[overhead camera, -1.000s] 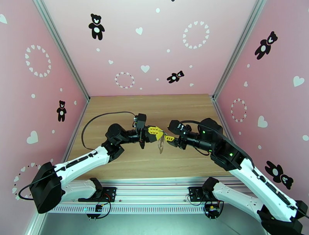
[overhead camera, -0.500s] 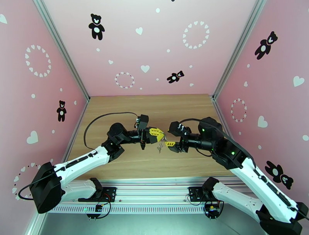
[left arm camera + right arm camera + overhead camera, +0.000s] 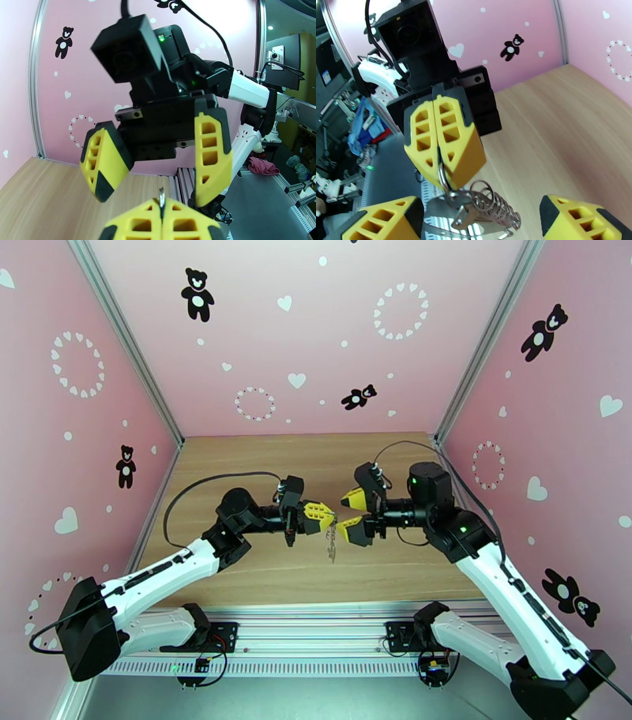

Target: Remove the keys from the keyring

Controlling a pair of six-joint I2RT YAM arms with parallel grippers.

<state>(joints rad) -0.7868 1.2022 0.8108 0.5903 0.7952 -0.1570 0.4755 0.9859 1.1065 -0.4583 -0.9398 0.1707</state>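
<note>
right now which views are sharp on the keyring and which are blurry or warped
Top external: evenly lit, wide-angle lens bends the wall rails, keyring tiny and hard to resolve under the left gripper. Left wrist: right gripper looms close, its black housing slightly soft. Right wrist: keyring crisp with bright glints, own fingertips at the bottom edge soft.

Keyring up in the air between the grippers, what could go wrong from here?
1. The left gripper pinches the keyring by a thin edge at its fingertips; a tug could pull it free.
2. The dangling bunch hangs loose below, so the open right gripper may close on its wire coil by mistake.
</note>
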